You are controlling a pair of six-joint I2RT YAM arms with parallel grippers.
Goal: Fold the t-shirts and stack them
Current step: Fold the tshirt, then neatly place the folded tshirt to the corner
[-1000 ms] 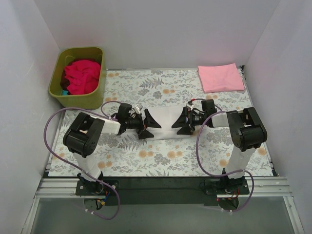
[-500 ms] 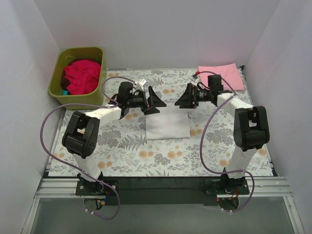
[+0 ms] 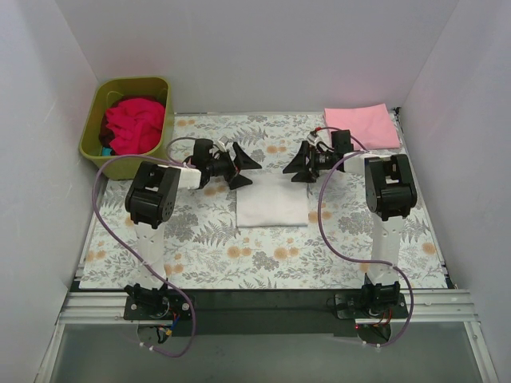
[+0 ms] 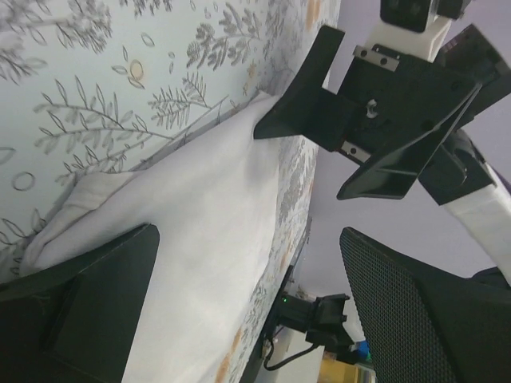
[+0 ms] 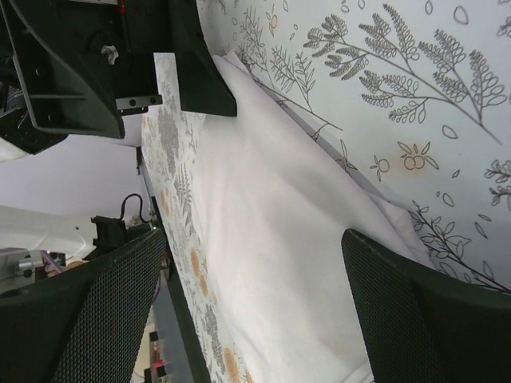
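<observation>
A white t-shirt [image 3: 273, 206] lies folded into a flat rectangle mid-table; it also fills the left wrist view [image 4: 200, 239] and the right wrist view [image 5: 279, 239]. My left gripper [image 3: 246, 170] [image 4: 249, 235] hangs open just over its far left corner, with nothing between the fingers. Facing it, my right gripper [image 3: 297, 166] [image 5: 254, 235] is open over the far right corner and holds nothing either. A folded pale pink t-shirt [image 3: 361, 126] rests at the back right. Crumpled crimson t-shirts [image 3: 132, 124] fill the tub.
The olive-green tub [image 3: 94, 144] stands at the back left beside the left arm. A grey-and-orange floral sheet [image 3: 263, 255] covers the table. White walls close in the left, back and right sides. Purple cables loop beside both arm bases.
Both grippers swept from the white shirt's middle toward the far side, then drew back slightly to its far edge. The shirt remained a compact rectangle. Both stayed open.
</observation>
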